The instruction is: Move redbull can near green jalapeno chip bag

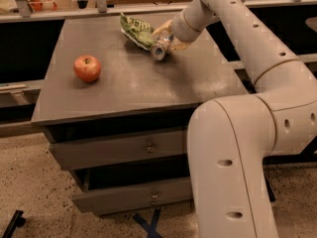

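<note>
Right beside the green jalapeno chip bag (134, 29), the gripper (167, 39) has the tilted redbull can (159, 52) between its open fingers, on the table (143, 86); the apple (87, 68) lies well apart.

The gripper (169, 37) at the table's (129, 83) back covered the can's (159, 52) far end; the arm (237, 157) was cut off right and bottom.

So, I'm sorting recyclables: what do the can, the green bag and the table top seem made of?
The redbull can looks like thin metal, probably aluminium: silvery sheen on its round end. The green jalapeno chip bag looks like foil or plastic film: glossy, crumpled creases. The table top seems matte grey laminate or painted wood, unclear which. The gripper is at the can, beside the bag.
</note>
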`<state>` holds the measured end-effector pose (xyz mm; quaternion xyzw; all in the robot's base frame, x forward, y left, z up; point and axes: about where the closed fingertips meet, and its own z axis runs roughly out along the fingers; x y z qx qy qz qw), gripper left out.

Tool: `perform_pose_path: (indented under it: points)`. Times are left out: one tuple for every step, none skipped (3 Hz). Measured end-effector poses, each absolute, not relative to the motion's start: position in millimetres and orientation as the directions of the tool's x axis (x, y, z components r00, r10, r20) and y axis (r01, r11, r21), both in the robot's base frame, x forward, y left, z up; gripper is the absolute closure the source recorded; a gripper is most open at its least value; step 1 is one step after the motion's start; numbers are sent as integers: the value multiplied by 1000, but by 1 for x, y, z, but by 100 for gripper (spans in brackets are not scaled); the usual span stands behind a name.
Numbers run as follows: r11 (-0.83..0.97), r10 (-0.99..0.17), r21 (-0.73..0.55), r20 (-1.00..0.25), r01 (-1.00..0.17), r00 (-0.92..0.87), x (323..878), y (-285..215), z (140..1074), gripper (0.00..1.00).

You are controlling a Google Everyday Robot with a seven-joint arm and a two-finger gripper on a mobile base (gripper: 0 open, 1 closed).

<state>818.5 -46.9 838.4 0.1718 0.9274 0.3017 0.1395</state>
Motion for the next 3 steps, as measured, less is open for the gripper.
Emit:
perform_pose_path:
  points:
    - [759,403,608,-155,234,-902,818,-47,844,0]
    - [759,403,608,-155,234,-902,818,-47,850,0]
    - [759,403,608,-155,234,-902,818,-47,852,0]
